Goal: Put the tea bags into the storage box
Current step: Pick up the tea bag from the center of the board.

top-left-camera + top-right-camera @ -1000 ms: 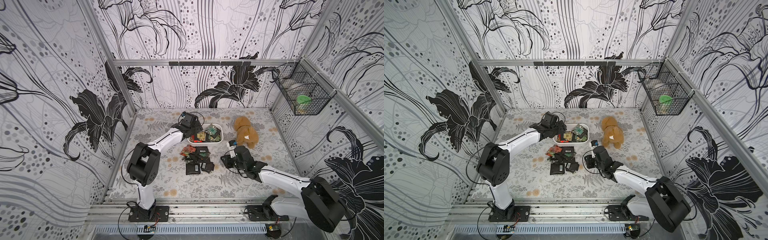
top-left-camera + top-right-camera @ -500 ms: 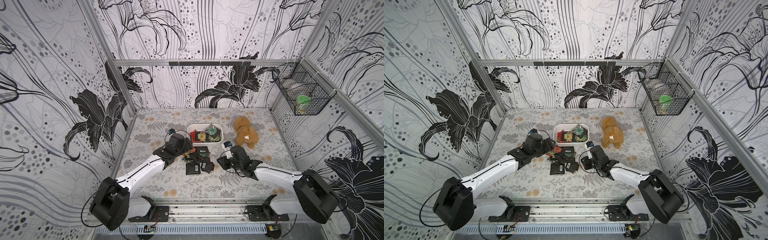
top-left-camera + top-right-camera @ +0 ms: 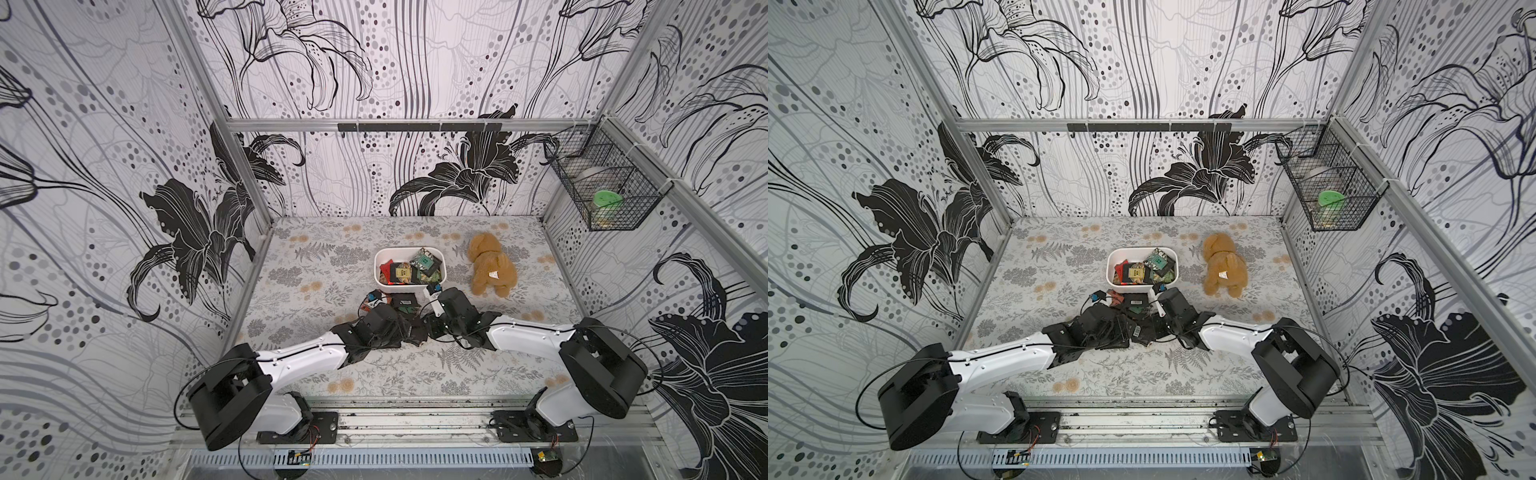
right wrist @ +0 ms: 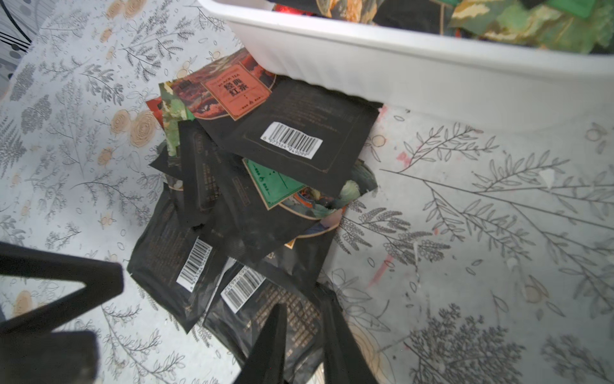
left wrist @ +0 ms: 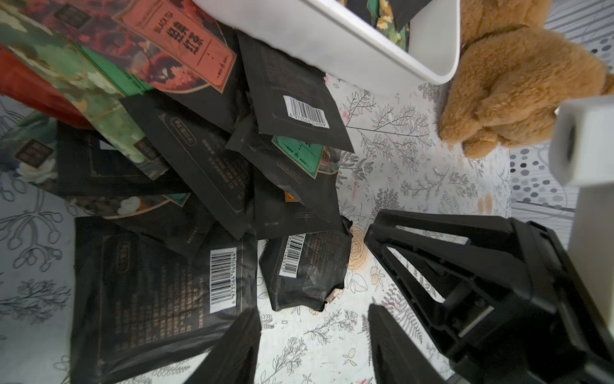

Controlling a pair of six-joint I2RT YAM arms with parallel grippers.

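Tea bags (image 4: 252, 186) lie heaped on the mat (image 4: 465, 232) against the box (image 4: 398, 73); more sit inside it. We note both grippers low at the heap's near edge. Left gripper (image 5: 314, 309): jaws spread over bare mat, one finger (image 5: 232, 349) overlapping a black bag (image 5: 149, 299). Right gripper (image 4: 304, 311): jaws narrowly apart astride a barcoded bag (image 4: 244, 291); we cannot tell whether they pinch it. Plush toy (image 3: 490, 268) lies beside the box.
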